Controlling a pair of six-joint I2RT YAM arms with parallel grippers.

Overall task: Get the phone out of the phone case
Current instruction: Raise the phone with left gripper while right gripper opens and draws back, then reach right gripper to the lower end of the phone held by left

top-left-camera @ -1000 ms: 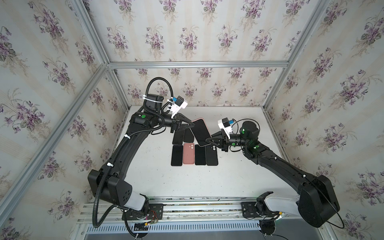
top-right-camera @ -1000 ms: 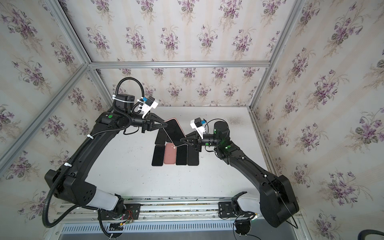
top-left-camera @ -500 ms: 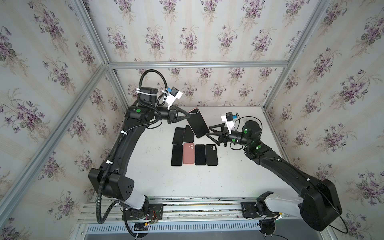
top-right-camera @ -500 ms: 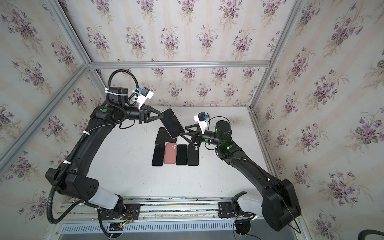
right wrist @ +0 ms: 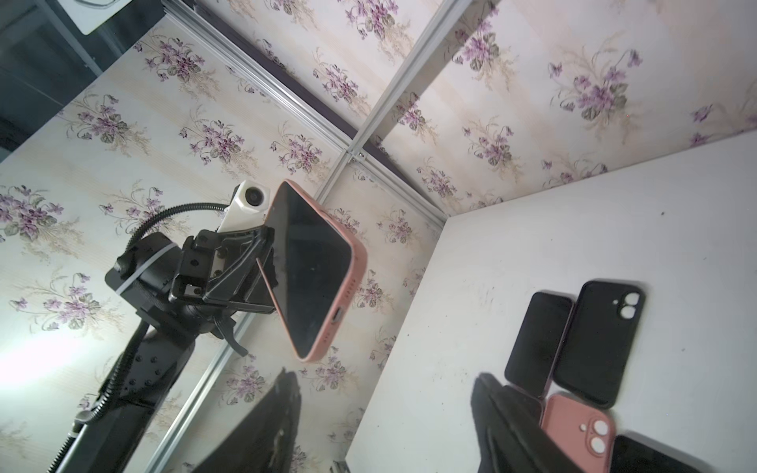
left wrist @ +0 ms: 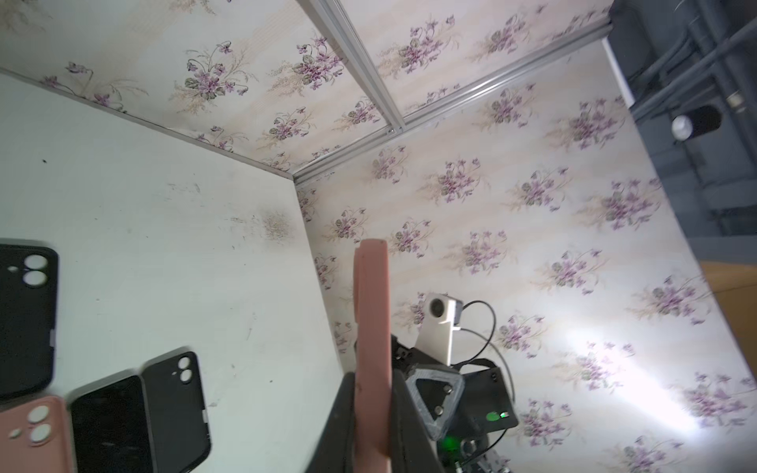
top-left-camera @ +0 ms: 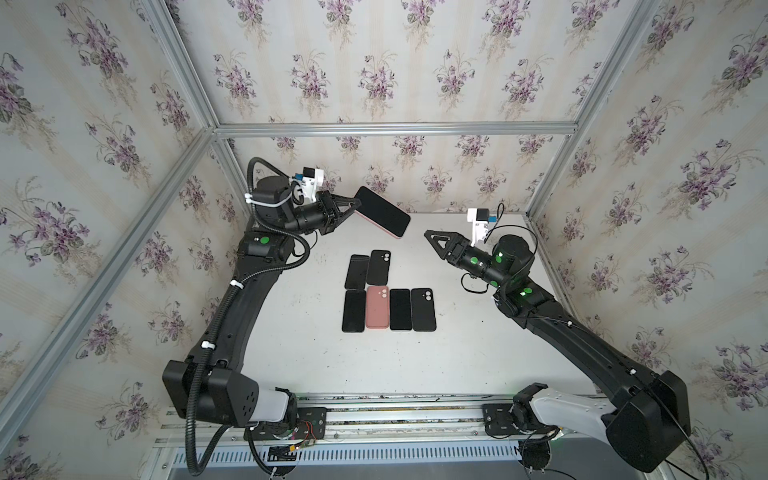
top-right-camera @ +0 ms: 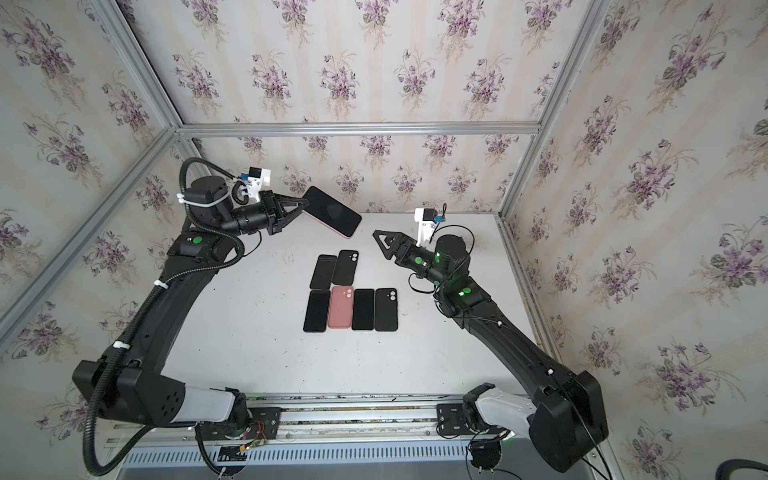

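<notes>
The black-screened slab phone (top-left-camera: 382, 211) sits inside its salmon-pink soft case (right wrist: 357, 262), whose pink rim shows around the glass. The pair hangs tilted in the air above the far edge of the white table (top-left-camera: 291, 353), screen up. One short end is clamped in the left gripper (top-left-camera: 355, 206).

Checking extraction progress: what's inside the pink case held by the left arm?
A dark-screened phone fills the pink case, which the left gripper grips. The phone's back and the case's inside are covered.
</notes>
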